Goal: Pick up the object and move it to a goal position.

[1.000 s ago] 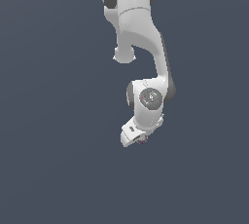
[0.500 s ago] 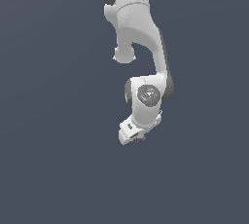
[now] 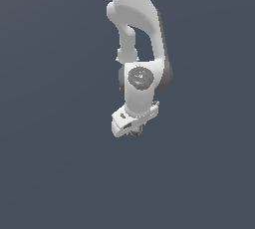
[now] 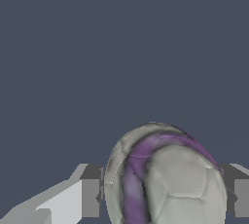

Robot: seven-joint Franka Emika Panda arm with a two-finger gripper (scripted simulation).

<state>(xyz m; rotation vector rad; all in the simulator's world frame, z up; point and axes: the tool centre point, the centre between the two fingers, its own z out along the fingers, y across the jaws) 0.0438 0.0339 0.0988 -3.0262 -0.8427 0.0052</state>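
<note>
The gripper (image 4: 163, 198) pinches the ball (image 4: 165, 177): in the wrist view one dark fingertip pad (image 4: 91, 196) sits against each side of it, so the ball lies directly between the fingers, not off to either side. In the exterior view only a sliver of the off-white, purple-marked ball (image 3: 135, 132) shows beneath the gripper (image 3: 133, 127), with the white arm (image 3: 137, 34) hanging from above. No goal marker or container is visible, and the ball has no long axis.
</note>
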